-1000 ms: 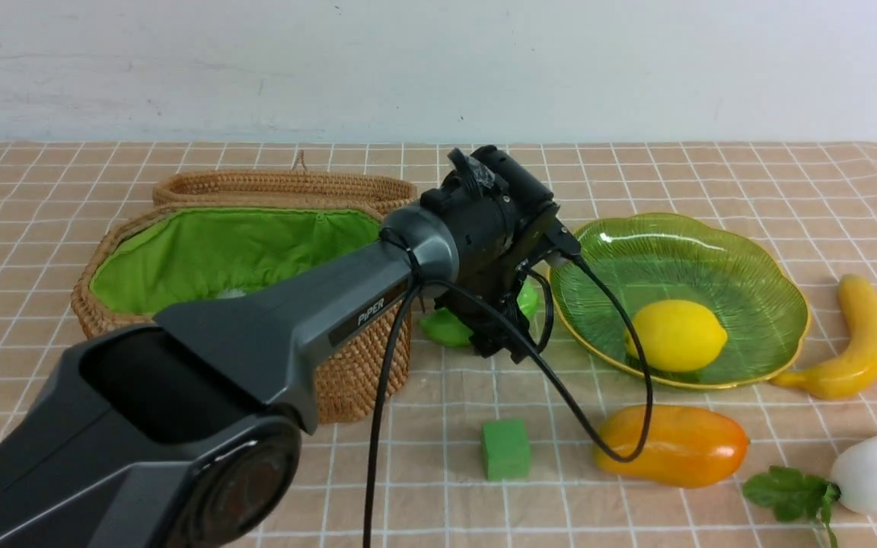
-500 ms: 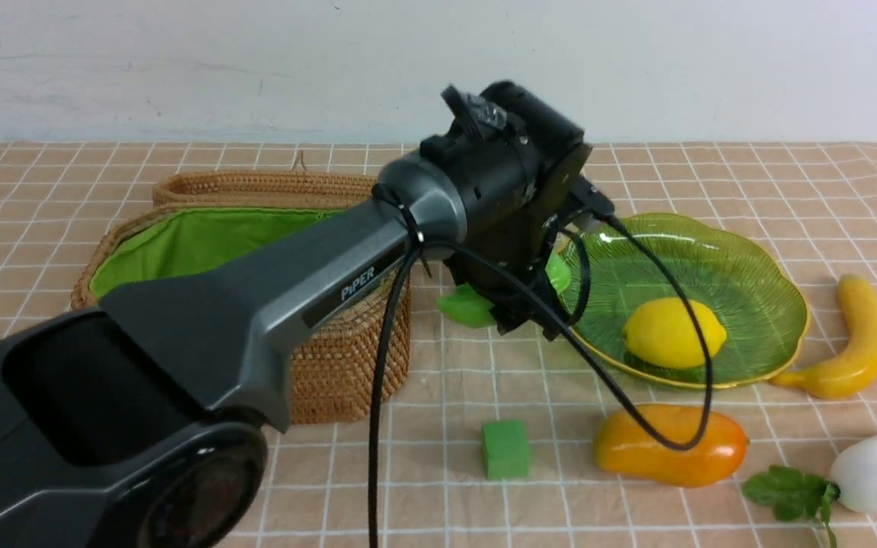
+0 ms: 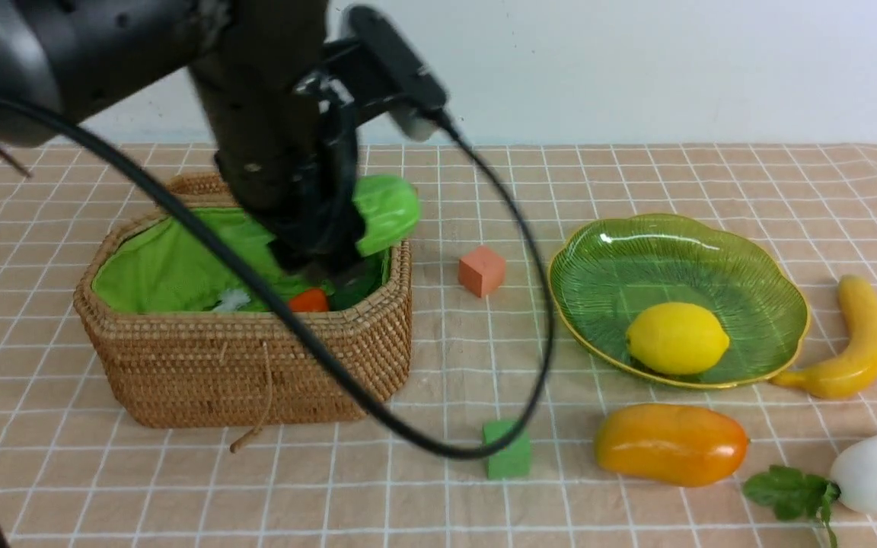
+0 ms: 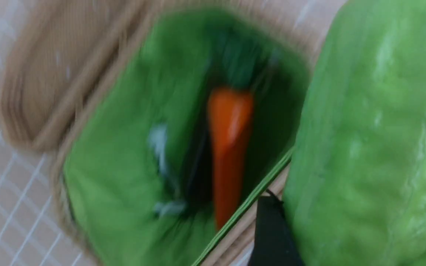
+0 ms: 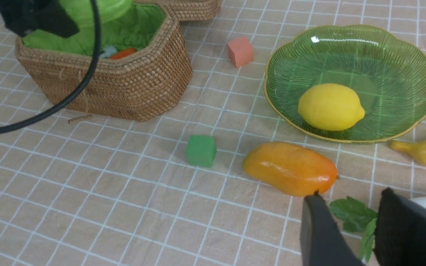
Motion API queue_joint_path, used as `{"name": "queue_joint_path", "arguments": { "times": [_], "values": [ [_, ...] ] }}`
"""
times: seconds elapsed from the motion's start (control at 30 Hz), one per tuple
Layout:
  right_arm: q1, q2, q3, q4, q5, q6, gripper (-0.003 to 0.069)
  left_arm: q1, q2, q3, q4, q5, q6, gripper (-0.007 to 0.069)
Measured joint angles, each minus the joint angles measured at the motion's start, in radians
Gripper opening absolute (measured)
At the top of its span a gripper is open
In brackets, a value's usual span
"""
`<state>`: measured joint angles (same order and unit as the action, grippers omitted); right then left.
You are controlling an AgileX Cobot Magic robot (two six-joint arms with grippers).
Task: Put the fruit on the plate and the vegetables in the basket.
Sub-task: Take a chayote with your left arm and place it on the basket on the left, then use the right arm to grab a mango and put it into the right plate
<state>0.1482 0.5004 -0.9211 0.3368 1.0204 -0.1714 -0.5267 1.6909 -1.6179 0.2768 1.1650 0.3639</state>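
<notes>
Front view: the basket (image 3: 256, 365) sits left, with the left gripper (image 3: 324, 243) above its right edge, clamped on the gourd (image 3: 385, 209), and a carrot (image 3: 307, 301) inside. The plate (image 3: 712, 251) to its right holds the lemon (image 3: 677, 337). The right gripper (image 5: 350, 199) has its jaws apart and empty, held clear of the table.

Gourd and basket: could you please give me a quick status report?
Left gripper shut on gourd, held over basket right rim. Right gripper open, empty. Carrot already inside. Drop path looks clear.
</notes>
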Motion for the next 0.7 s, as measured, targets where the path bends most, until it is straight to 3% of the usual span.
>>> {"name": "queue_joint_path", "arguments": {
  "times": [0.17,0.27,0.37,0.47,0.53,0.63,0.7],
  "values": [
    [0.0,0.0,0.0,0.096,-0.049,-0.08,0.0239,0.108,0.031,0.126,0.005,-0.213,0.053,0.0432],
    [0.0,0.0,0.0,0.149,-0.065,-0.116,0.0239,0.116,0.04,0.133,0.022,-0.241,0.053,0.0439],
    [0.0,0.0,0.0,0.195,-0.075,-0.156,0.0239,0.116,0.036,0.133,0.022,-0.241,0.02,0.0533],
    [0.0,0.003,0.0,0.209,-0.078,-0.167,0.0239,0.116,0.019,0.133,0.011,-0.208,-0.06,0.0637],
    [0.0,0.017,0.0,0.21,-0.077,-0.167,0.024,0.116,-0.011,0.133,0.003,-0.15,-0.127,0.0661],
    [0.0,0.065,-0.011,0.21,-0.059,-0.167,0.024,0.116,-0.07,0.133,-0.026,-0.069,-0.237,0.0649],
    [0.0,0.127,-0.033,0.211,-0.028,-0.167,0.024,0.116,-0.128,0.133,-0.075,-0.009,-0.339,0.0593]
  ]
}}
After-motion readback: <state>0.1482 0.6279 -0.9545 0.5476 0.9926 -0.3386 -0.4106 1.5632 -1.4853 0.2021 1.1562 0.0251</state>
